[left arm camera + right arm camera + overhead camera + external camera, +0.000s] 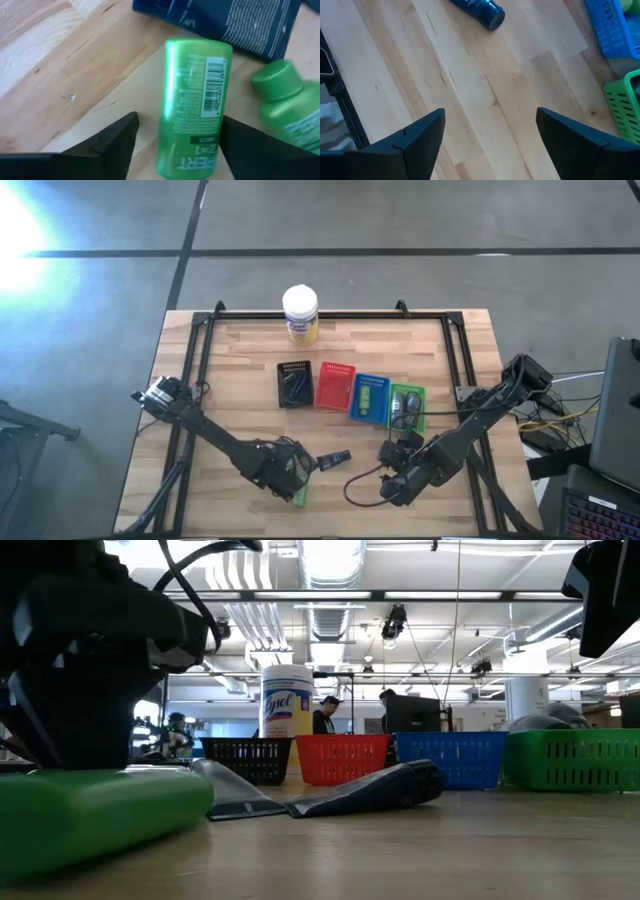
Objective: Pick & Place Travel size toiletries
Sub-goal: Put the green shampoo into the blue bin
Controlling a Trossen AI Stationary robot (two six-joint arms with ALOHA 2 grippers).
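Note:
A bright green tube (pixel 192 100) lies flat on the table between the fingers of my open left gripper (pixel 180 119), which hangs low near the table's near edge (pixel 290 475). The fingers run along the tube's length. A second green tube (pixel 285 95) lies beside it, and a dark navy packet (pixel 225 20) lies just beyond (pixel 333 461). In the low view the green tube (pixel 100 810) lies under the left gripper (pixel 80 670), with the navy packet (pixel 360 790) farther back. My right gripper (pixel 490 112) is open over bare wood (pixel 395 485), holding nothing. My left gripper comes from above with one finger on each side of the green tube's body (pixel 210 115). The tube rests flat on the table. One finger (pixel 250 145) stands right against the tube's side, and I cannot tell whether it touches.
Black (pixel 294 383), red (pixel 335 385), blue (pixel 370 395) and green (pixel 406 405) trays stand in a row mid-table, with items in the black, blue and green ones. A white-capped yellow jar (pixel 300 315) stands at the far edge. Bare wood lies on the left half.

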